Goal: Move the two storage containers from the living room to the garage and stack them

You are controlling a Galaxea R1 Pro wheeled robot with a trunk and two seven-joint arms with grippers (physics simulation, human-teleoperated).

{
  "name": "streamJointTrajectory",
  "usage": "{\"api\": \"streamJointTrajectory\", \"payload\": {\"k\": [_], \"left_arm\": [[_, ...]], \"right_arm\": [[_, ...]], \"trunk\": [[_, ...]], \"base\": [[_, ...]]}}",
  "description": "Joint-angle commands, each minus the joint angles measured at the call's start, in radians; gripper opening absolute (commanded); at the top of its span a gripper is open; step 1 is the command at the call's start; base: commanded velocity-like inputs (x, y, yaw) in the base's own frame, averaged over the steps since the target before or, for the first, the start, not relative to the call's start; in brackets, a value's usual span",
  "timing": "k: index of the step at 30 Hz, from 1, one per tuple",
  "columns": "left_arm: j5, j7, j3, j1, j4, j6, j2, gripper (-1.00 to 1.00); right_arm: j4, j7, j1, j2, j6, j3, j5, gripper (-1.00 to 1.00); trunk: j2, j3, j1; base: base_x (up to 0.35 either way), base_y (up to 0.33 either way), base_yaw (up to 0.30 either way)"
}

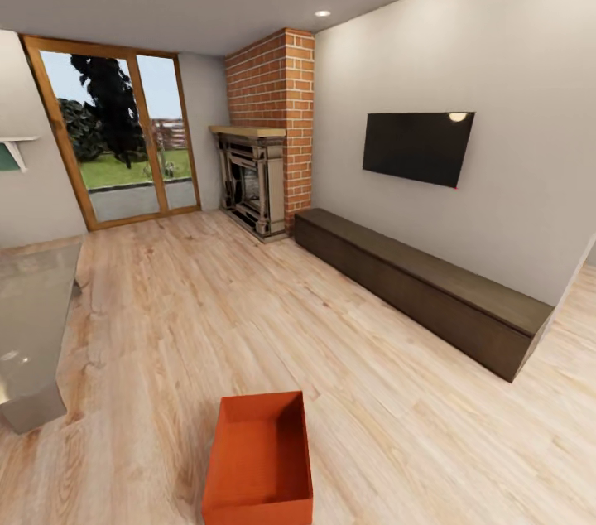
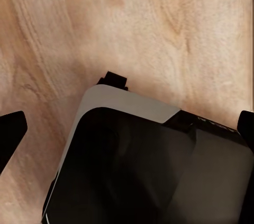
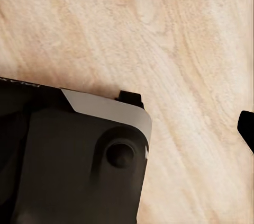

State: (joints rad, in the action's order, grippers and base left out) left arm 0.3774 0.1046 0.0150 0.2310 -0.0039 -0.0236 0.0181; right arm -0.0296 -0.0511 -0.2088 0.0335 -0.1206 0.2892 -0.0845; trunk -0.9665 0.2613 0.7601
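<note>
Living room, wood plank floor (image 1: 248, 301). One storage container (image 1: 258, 459) sits on it ahead, ungrasped. Left hand (image 2: 127, 128) fingers apart, empty, over the robot base; right hand state unclear. Nothing moved yet.

A storage container (image 1: 258, 461) sits on the floor, fireplace (image 1: 252, 181) far behind it.
</note>
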Motion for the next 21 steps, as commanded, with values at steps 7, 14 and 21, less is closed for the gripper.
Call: {"api": "streamJointTrajectory", "payload": {"k": [7, 14, 21], "left_arm": [[0.008, 0.003, 0.002, 0.001, 0.0, -0.004, -0.001, 1.0], [0.01, 0.003, 0.002, 0.001, -0.001, -0.004, -0.001, 1.0], [0.013, 0.004, 0.002, 0.001, 0.0, -0.003, -0.001, 1.0]], "right_arm": [[-0.003, -0.001, -0.001, 0.0, -0.009, 0.008, -0.007, 1.0], [-0.003, 0.002, -0.001, 0.0, -0.008, 0.008, -0.006, 1.0], [-0.003, 0.005, -0.001, 0.0, -0.008, 0.008, -0.007, 1.0]], "trunk": [[-0.001, 0.001, 0.0], [-0.001, 0.001, 0.0], [-0.001, 0.001, 0.0]], "base": [[0.118, -0.001, 0.0], [0.012, 0.0, 0.0], [0.018, 0.035, 0.0]]}}
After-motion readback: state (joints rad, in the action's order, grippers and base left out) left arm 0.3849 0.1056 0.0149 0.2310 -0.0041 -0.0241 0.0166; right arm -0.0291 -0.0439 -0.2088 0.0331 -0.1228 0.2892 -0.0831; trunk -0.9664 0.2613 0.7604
